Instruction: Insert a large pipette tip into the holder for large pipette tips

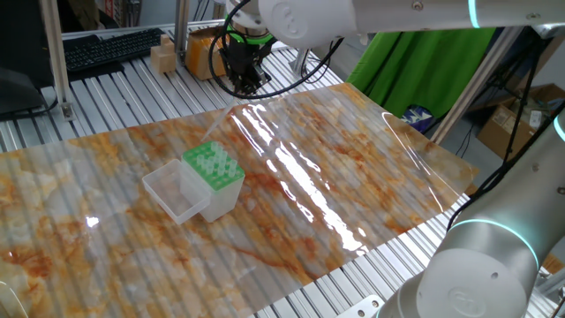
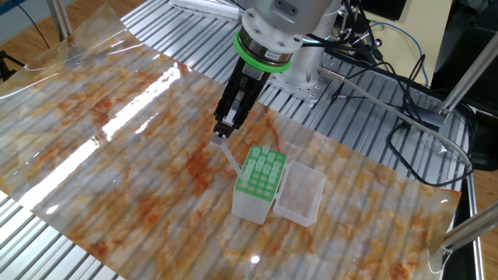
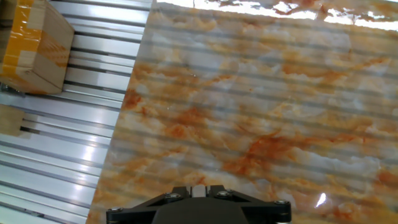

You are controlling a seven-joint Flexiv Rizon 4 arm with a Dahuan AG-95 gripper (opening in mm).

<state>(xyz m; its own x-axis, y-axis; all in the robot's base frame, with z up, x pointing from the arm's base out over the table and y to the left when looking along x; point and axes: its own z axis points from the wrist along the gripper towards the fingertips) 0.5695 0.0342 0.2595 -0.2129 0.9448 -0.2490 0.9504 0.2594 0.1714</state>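
The holder for large pipette tips (image 1: 213, 165) is a clear box with a green rack plate, standing on the marbled sheet. Its clear lid (image 1: 174, 193) lies open beside it. The holder also shows in the other fixed view (image 2: 261, 171). My gripper (image 2: 224, 128) hangs above the sheet, left of the rack in that view. It is shut on the large pipette tip (image 2: 230, 158), which slants down from the jaws toward the rack's near edge. In the hand view the gripper (image 3: 198, 186) has its jaws closed on a whitish piece. The holder is out of that view.
A cardboard box (image 3: 31, 46) and a wooden block (image 1: 163, 57) sit on the slatted metal table beyond the sheet's edge. A keyboard (image 1: 110, 49) lies at the far left. Cables (image 2: 389, 93) trail by the arm's base. A green cloth (image 1: 424, 62) hangs behind.
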